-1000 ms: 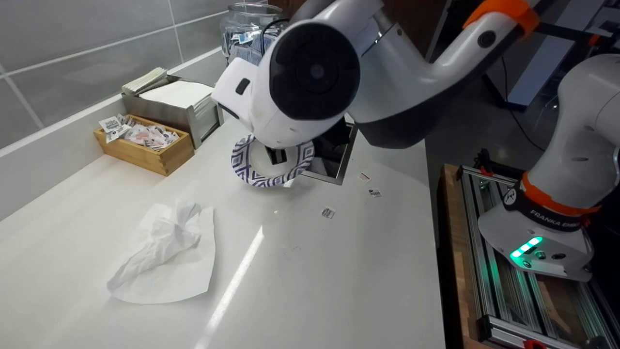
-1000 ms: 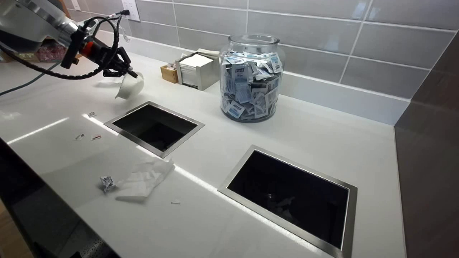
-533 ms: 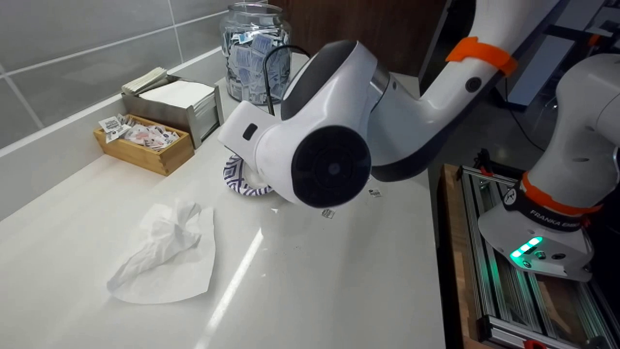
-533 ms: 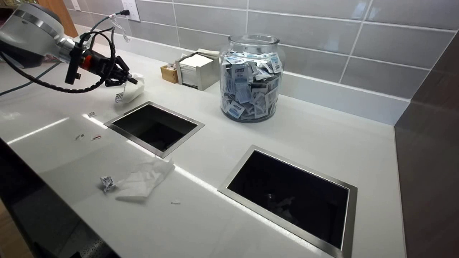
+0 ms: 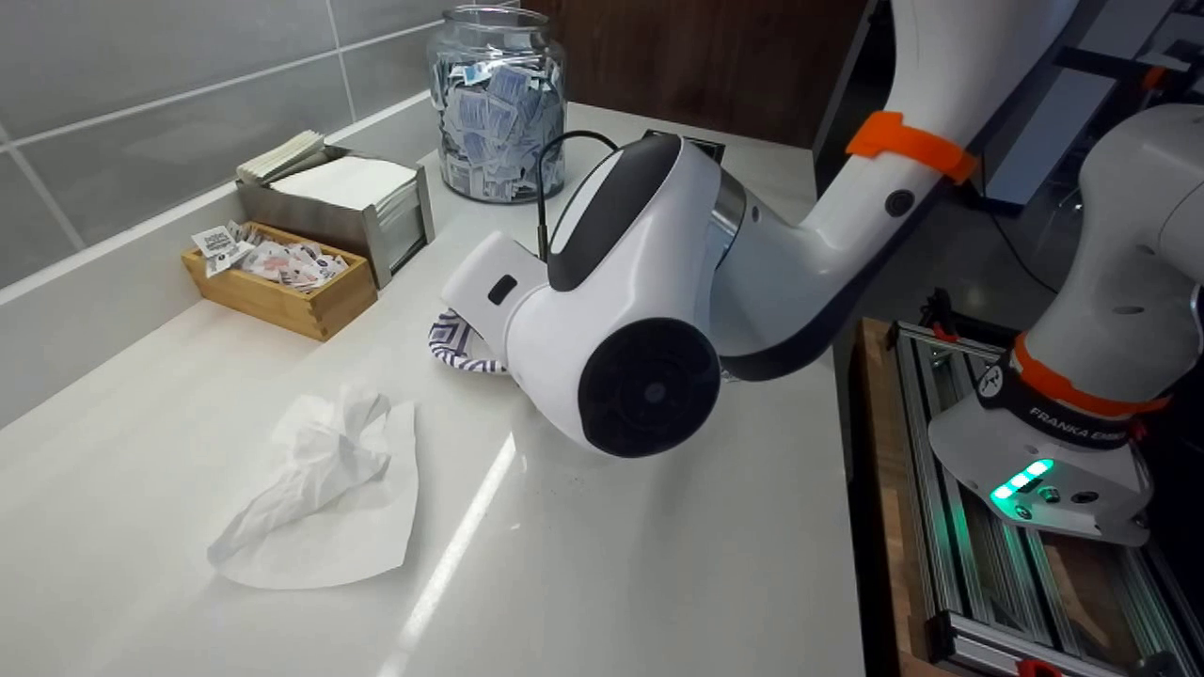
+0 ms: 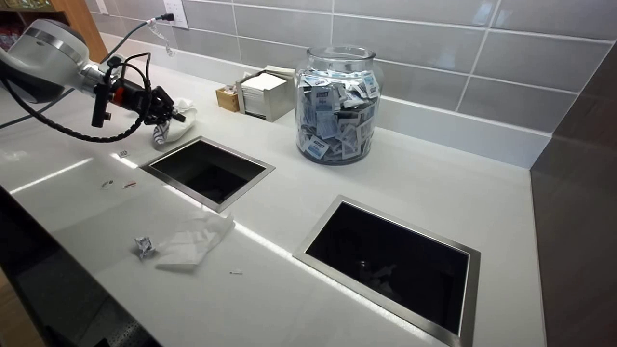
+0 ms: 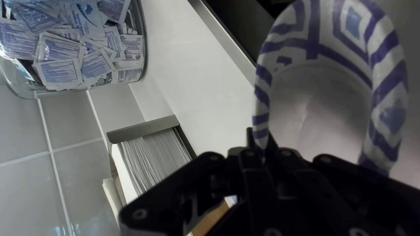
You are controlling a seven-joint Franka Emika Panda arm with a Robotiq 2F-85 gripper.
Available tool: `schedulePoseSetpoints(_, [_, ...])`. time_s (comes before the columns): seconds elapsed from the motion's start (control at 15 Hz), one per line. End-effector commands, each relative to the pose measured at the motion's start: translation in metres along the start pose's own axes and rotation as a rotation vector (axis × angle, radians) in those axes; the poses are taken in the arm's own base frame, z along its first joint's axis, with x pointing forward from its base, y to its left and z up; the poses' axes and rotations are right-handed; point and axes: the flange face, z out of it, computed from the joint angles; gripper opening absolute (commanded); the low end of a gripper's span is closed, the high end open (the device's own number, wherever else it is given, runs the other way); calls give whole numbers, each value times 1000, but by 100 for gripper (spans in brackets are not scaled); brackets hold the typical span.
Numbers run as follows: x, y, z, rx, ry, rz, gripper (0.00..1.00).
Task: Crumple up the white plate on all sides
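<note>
- A white counter (image 6: 424, 183) stretches beneath grey tile (image 6: 409, 29); the white plate (image 7: 323, 98) fills the upper right of the wrist view, its sides curled upward.
- The gripper (image 7: 261, 141) pinches a single stretch of the plate's patterned edge, just below centre.
- A hard twist could tear that thin paper or pull it free.
- In an exterior view, upper left, the plate is just beside a metal-rimmed opening (image 6: 245, 187); a slip could drop it in.
- Springy paper may flatten again on release, undoing the crumpling.
</note>
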Motion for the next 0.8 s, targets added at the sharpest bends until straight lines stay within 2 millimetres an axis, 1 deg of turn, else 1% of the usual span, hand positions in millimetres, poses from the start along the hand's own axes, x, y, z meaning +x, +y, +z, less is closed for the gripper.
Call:
schedulePoseSetpoints(0.0, [-1, -16, 10, 27, 34, 55, 1])
schedulePoseSetpoints(0.13, [0, -20, 11, 86, 56, 83, 1])
schedulePoseSetpoints(0.2, [0, -22, 11, 143, 80, 97, 1])
schedulePoseSetpoints(0.33, [3, -22, 14, 222, 116, 124, 1])
schedulePoseSetpoints(0.73, [1, -4, 38, 465, 154, 233, 1])
